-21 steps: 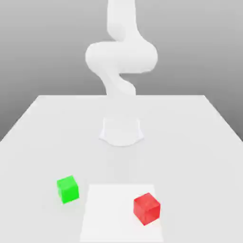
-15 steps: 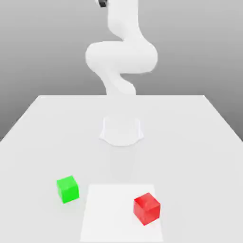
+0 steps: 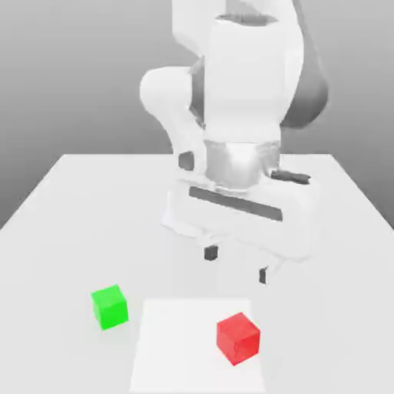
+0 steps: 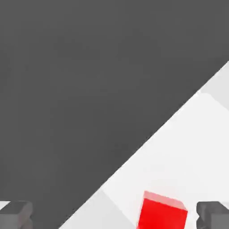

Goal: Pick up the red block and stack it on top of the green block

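Observation:
The red block [image 3: 238,337] rests on the table near the front, toward the exterior view's right, on a paler square patch. The green block [image 3: 109,306] sits apart from it, toward the exterior view's left. My gripper [image 3: 237,263] hangs above the table just behind the red block, its two dark fingertips [image 3: 210,252] spread wide with nothing between them. In the hand view the red block [image 4: 162,214] lies between the two grey fingertips [image 4: 214,214], nearer one of them.
The white table [image 3: 61,223] stretches back to a far edge against a grey backdrop. The arm's base [image 3: 178,212] stands mid-table behind the hand. A paler square patch [image 3: 169,354] marks the front centre.
The hand has swung down into the exterior view, from out of sight overhead to just above the table behind the red block. Both blocks stayed put.

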Robot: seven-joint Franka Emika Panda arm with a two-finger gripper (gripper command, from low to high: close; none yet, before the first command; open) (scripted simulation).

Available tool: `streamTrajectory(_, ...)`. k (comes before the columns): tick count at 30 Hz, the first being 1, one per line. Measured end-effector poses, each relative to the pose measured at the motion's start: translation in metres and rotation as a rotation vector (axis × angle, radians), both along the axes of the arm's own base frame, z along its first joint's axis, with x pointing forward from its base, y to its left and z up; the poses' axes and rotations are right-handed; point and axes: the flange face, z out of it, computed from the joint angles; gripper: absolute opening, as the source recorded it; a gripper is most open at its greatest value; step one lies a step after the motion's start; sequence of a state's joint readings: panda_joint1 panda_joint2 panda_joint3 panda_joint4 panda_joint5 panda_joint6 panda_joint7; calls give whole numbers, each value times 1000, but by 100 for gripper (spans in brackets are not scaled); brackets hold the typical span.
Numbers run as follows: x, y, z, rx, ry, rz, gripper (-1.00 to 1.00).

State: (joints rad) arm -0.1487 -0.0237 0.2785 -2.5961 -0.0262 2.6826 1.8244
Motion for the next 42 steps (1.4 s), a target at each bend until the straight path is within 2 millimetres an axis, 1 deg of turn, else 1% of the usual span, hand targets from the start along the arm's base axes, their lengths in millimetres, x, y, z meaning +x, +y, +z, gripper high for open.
streamTrajectory(3, -18, 6, -51, 10, 84, -106, 0)
streamTrajectory(9, -24, 7, -123, 12, 110, -141, 0)
streamTrajectory(10, -25, 7, -129, 12, 111, -140, -100)
streamTrajectory(15, -24, 7, -129, 13, 108, -140, -100)
streamTrajectory(16, -25, 7, -132, 13, 108, -140, -100)
streamTrajectory(17, -24, 7, -127, 13, 108, -141, -100)
streamTrajectory(19, -23, 7, -110, 13, 108, -141, -100)
streamTrajectory(22, -24, 7, -78, 12, 108, -141, -100)
streamTrajectory(23, -25, 3, -70, 11, 108, -141, -100)
streamTrajectory(24, -26, -12, -64, 10, 108, -143, -100)
streamTrajectory(26, -31, -53, -57, 8, 109, -165, -100)
streamTrajectory(28, -39, -88, -51, 6, 109, -171, -100)
streamTrajectory(31, -57, -136, -43, 6, 110, -174, -100)
streamTrajectory(33, -72, -163, -38, 6, 111, -167, -100)
streamTrajectory(37, -104, -208, -30, 10, 110, -149, -100)
streamTrajectory(39, -109, -216, -42, 11, 109, -148, -100)
streamTrajectory(42, -111, -220, -70, 11, 109, -151, -100)
